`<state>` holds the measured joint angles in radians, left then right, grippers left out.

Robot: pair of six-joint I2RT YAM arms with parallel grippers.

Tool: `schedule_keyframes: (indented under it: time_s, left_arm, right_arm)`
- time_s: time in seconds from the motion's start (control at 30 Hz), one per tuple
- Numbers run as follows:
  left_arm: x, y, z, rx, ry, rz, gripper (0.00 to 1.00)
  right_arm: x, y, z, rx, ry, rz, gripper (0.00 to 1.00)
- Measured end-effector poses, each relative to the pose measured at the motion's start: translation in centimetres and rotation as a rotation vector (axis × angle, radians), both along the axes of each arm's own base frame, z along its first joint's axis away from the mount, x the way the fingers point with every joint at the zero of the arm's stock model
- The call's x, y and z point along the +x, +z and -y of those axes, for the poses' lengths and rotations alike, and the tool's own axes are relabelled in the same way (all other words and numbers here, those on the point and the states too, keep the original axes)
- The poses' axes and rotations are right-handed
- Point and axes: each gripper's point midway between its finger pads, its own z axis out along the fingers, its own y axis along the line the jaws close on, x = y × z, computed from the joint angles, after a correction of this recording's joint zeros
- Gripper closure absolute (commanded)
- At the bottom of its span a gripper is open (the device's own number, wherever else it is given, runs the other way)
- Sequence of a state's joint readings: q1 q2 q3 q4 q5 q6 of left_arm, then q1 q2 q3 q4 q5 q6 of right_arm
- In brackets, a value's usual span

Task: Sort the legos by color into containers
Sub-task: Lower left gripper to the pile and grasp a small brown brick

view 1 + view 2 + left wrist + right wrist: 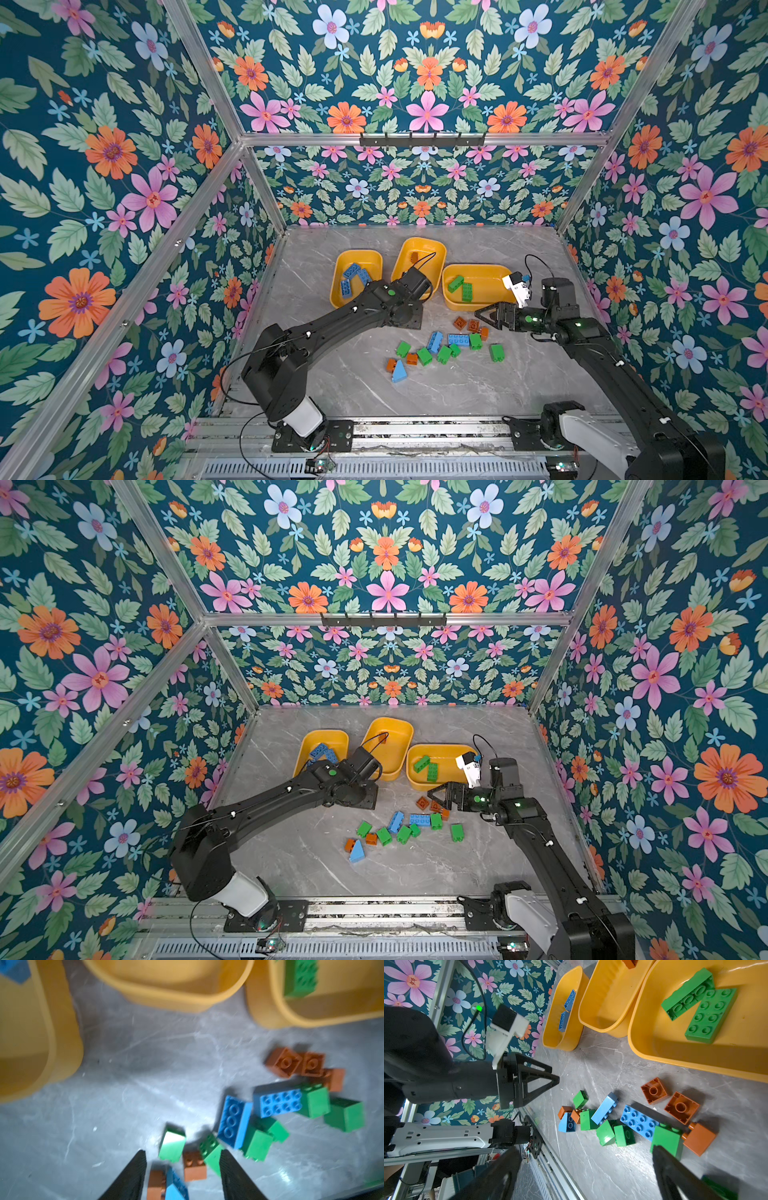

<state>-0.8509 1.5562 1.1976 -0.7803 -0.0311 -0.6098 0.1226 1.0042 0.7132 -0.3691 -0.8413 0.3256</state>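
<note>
Loose legos [458,339] sit in one heap mid-table in front of the tubs, green, blue and orange mixed, many touching. The blue wedge [399,371] is at its near-left end.

Containers run in a row behind. In both top views the left tub [370,259] has blue bricks, the middle tub [436,266] one orange that I can see, and the right tub [488,282] two green. Sorting has started, with most of it left to do.

- **Left gripper** [182,1155]: jaws spread and empty, between middle tub and heap, pointed at the heap's left end.
- **Right gripper** [586,1148]: jaws wide apart and empty, high over the heap's right end. One finger overlaps a green brick [666,1140]; it's too high to touch.

This reads as the pick phase. Next move: choose a brick with free sides, straddle it, then close. Tight packing means neighbours will likely get shoved.
</note>
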Motion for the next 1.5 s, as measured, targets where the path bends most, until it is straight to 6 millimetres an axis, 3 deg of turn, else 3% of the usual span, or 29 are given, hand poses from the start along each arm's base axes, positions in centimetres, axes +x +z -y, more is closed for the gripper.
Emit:
schedule_keyframes:
  time_s: [0.23, 0.63, 1.3, 1.5]
  left_arm:
    - [-4.0, -3.6, -3.4, 0.064, 0.023, -0.114, 0.48]
    - [-7.1, -7.0, -4.7, 0.081, 0.002, -0.221, 0.57]
    - [-7.4, -9.3, -5.3, 0.124, 0.006, -0.240, 0.59]
    - [-7.2, -9.6, -5.4, 0.132, 0.011, -0.236, 0.75]
  right_arm:
    - [-0.6, -0.3, -0.6, 0.012, 0.032, -0.012, 0.01]
    - [-0.9, -0.9, -0.7, 0.013, 0.037, -0.026, 0.01]
    - [-1.1, -1.1, -0.8, 0.017, 0.042, -0.037, 0.01]
    - [-1.1, -1.2, -0.8, 0.016, 0.042, -0.040, 0.01]
